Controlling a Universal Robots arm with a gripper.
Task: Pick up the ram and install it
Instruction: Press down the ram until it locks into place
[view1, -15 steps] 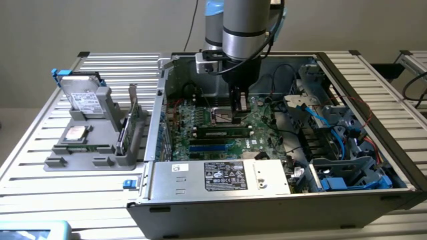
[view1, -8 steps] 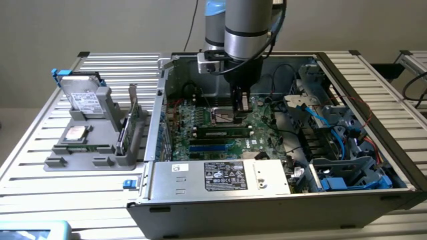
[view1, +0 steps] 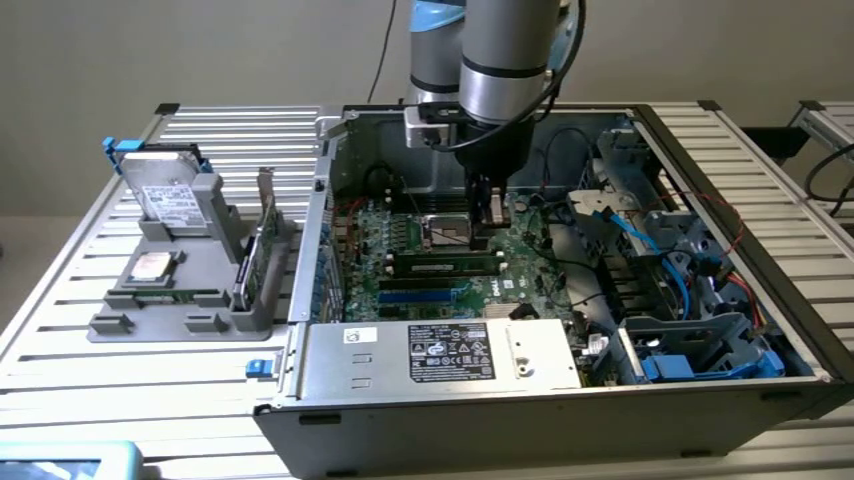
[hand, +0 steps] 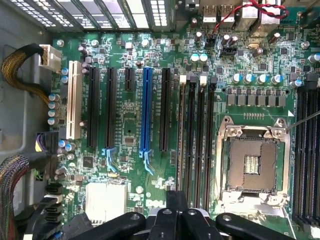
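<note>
An open computer case (view1: 534, 425) lies on its side on a slatted metal worktop (view1: 147, 385), with its board (view1: 380, 245) facing up. The ram (view1: 441, 266) stands on edge in a slot on the board. It is just beside the empty processor socket (view1: 449, 232), on the side toward the blue slot (view1: 420, 293). It looks level along the slot, so it seems to be in place with its contacts down, as the slot requires. Whether it is latched I cannot tell.

The arm (view1: 507, 60) reaches straight down into the case, wrist vertical, with the pincer (view1: 489, 232) pointing at the board. This upright pose probably sends any push squarely into the slot rather than bending the thin stick sideways.

In the wrist view the pincer (hand: 177, 201) looks clenched with nothing in its grip. Its tip is over one end of the ram, which is seen edge-on as a thin brownish line. I cannot tell whether it touches the ram or hangs just above. Its place at the end of the stick suggests pressing near a latch.

A grey rack (view1: 174, 322) of other parts sits well apart, near the worktop's edge at the exterior view's left.
</note>
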